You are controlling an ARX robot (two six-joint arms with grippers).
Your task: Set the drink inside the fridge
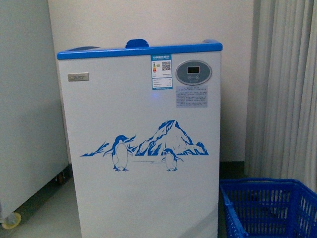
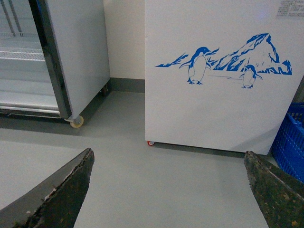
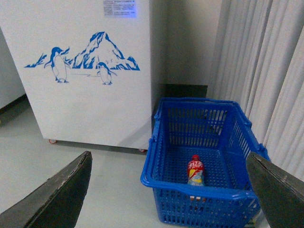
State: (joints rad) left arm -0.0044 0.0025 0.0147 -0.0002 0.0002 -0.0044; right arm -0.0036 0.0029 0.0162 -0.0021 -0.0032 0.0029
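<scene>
Right wrist view: the drink [image 3: 195, 172] lies on its side on the floor of the blue basket [image 3: 199, 192], which stands just beside the fridge [image 3: 85, 71]. Its red cap points away from the camera. The right gripper [image 3: 168, 156] hangs well back from the basket, fingers spread wide and empty. The left gripper [image 2: 168, 153] faces the fridge front, also spread and holding nothing. Judged step: pick-up. Descend inside the basket walls, close across the bottle's body, not its cap, and clear the rim before lifting
</scene>
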